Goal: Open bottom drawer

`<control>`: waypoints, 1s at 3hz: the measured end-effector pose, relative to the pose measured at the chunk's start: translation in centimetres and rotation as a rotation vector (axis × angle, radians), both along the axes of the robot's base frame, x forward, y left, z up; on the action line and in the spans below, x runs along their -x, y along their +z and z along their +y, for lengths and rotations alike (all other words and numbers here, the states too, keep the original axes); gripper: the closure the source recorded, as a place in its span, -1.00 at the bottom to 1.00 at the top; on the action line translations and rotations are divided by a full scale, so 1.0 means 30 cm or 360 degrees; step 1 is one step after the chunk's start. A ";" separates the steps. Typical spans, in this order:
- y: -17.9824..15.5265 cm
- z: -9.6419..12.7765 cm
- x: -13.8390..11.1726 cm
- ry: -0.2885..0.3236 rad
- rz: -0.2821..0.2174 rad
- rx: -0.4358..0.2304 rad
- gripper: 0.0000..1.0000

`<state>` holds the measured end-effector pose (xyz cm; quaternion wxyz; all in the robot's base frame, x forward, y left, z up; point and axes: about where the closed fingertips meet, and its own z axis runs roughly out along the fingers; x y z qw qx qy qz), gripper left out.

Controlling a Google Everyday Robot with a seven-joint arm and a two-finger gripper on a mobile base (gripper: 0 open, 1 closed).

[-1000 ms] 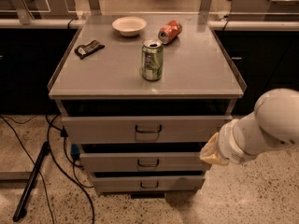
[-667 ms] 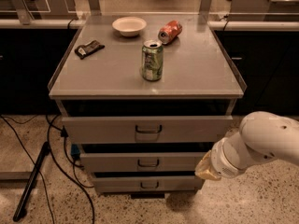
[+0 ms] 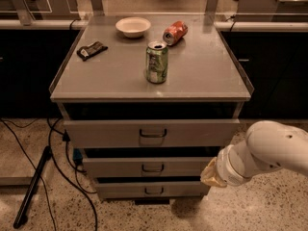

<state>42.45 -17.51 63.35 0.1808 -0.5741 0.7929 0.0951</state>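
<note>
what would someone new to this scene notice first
The bulky white arm at lower right grabs the eye first, its pincer hanging by the right end of the bottom drawer, slightly above it. Next comes the green can standing upright mid-way on the grey cabinet top, with a red can lying on its side and a white bowl behind it.

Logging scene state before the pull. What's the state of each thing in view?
Bottom drawer: looks shut, handle untouched.
Middle drawer: looks shut.
Top drawer: looks shut.
Green can: upright on the cabinet top.
Red can: lying on its side.
Bowl: upright, looks empty.
Dark packet: lying flat.
Tool: low, at the right end of the lower drawers, off the handle.
</note>
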 end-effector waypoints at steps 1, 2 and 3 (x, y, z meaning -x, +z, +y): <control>-0.113 -0.014 -0.023 0.0066 -0.0112 0.0013 1.00; -0.273 -0.032 -0.090 0.0073 -0.0188 0.0029 0.96; -0.456 -0.049 -0.128 0.0053 -0.0108 0.0048 0.49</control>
